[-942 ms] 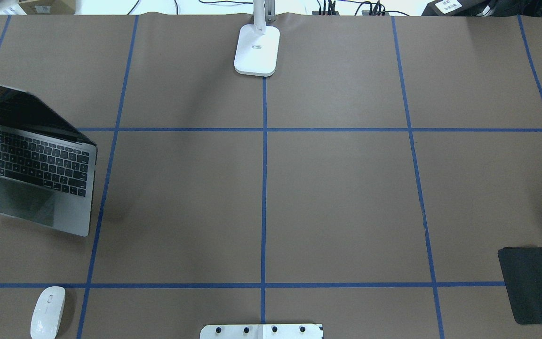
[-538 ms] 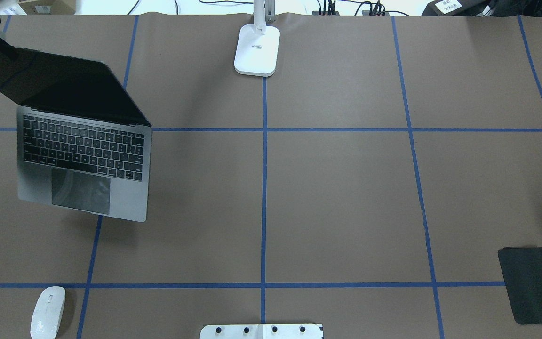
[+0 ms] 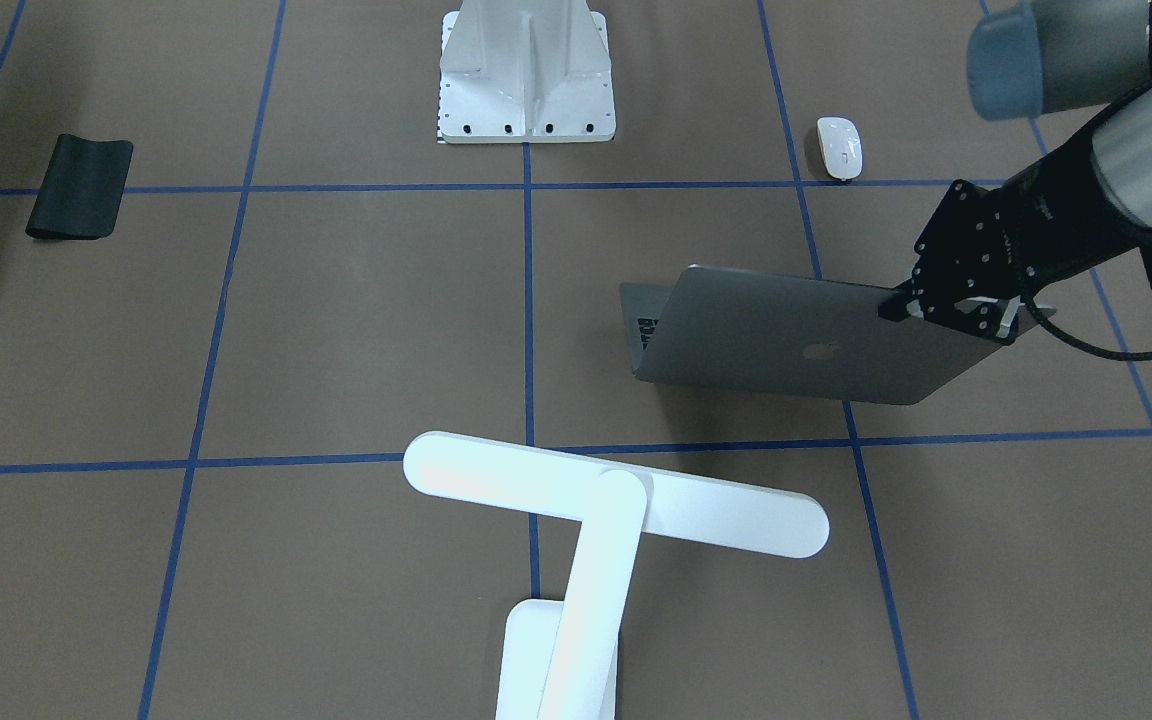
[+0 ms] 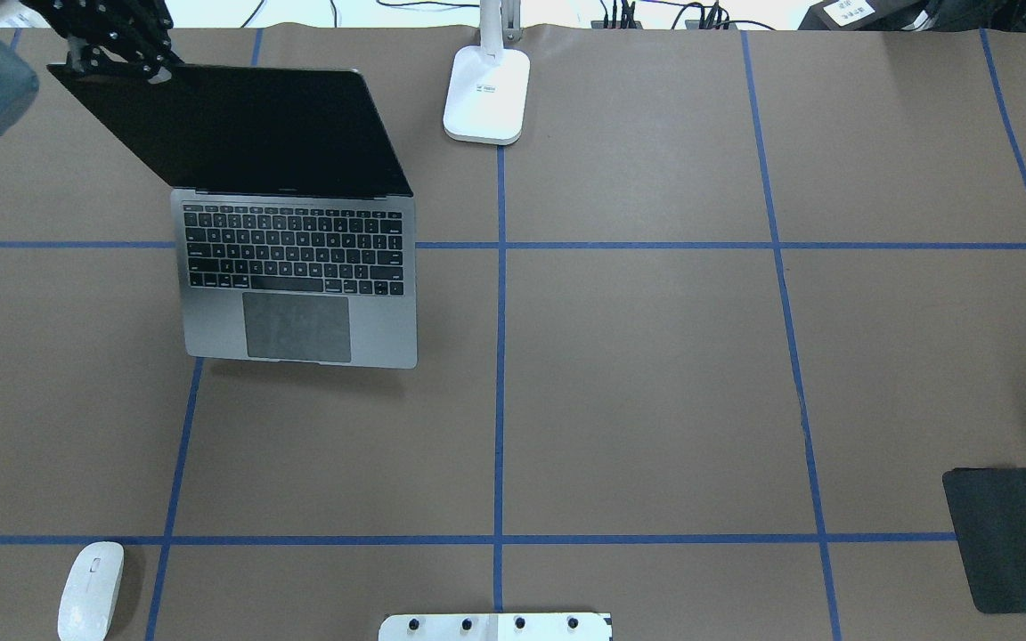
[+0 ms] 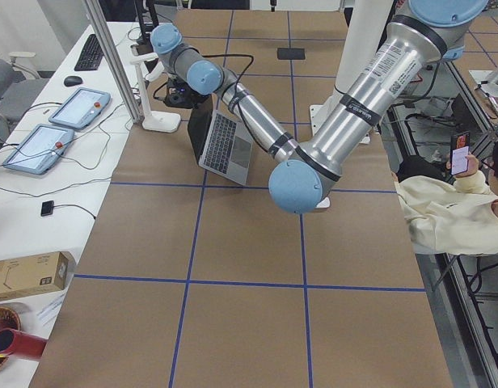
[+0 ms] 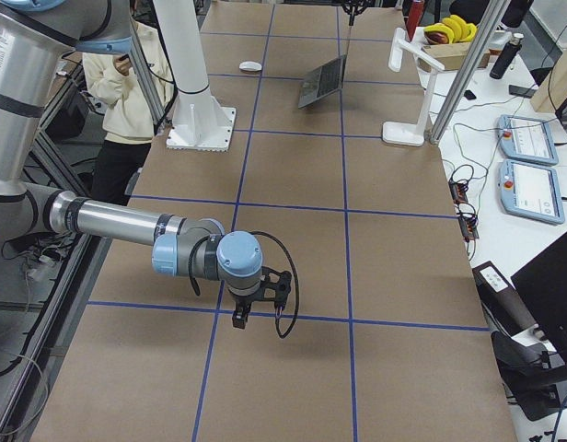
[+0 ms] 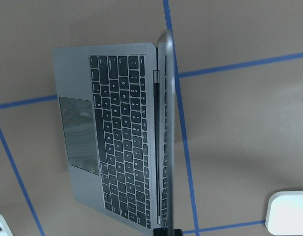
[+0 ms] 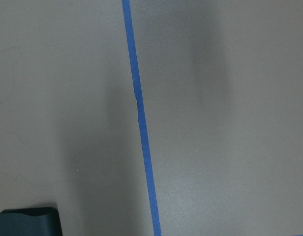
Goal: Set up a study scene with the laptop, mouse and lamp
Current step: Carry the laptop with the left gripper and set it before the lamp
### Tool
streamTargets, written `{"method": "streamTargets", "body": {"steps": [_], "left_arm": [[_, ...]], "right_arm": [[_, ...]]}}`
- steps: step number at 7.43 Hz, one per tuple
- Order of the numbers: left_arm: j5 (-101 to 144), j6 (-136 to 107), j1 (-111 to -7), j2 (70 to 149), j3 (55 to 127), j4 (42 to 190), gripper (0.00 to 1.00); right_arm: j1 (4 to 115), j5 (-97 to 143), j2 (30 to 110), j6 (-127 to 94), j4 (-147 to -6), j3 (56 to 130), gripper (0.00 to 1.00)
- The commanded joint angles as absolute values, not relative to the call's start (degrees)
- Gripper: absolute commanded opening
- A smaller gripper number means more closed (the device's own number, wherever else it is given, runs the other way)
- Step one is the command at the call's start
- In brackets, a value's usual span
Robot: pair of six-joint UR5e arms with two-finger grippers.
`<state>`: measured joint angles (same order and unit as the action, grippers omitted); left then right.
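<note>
Left gripper (image 4: pixel 121 60) clamped on the top edge of the laptop (image 4: pixel 299 267) lid, left of its middle. Laptop open, held in the air over the left half of the table, just left of the lamp (image 4: pixel 486 93) base. Mouse (image 4: pixel 91 590) at near left edge, well apart. Right gripper (image 6: pixel 258 322) hangs low over bare table; open and empty.

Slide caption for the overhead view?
Left pincer holds the open laptop by its screen's top edge; mouse and lamp untouched.
</note>
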<state>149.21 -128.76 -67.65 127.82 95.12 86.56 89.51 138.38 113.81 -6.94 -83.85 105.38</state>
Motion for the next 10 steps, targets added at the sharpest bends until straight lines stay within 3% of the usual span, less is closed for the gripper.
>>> {"method": "streamTargets", "body": {"steps": [1,4,10], "left_arm": [[144.17,-138.82,-64.18,135.32,85.03,96.54,0.00],[130.91,-149.39,-57.59,142.27,73.60,109.57,0.00],[123.57,-149.61,-53.26,141.68,71.37,119.43,0.00]], "right_arm": [[89.47,138.43,113.91,-6.94,-83.85,105.29,1.00],[89.47,138.43,114.26,-6.94,-83.85,105.12,1.00],[89.38,138.69,114.26,-6.94,-84.11,104.94,1.00]]}}
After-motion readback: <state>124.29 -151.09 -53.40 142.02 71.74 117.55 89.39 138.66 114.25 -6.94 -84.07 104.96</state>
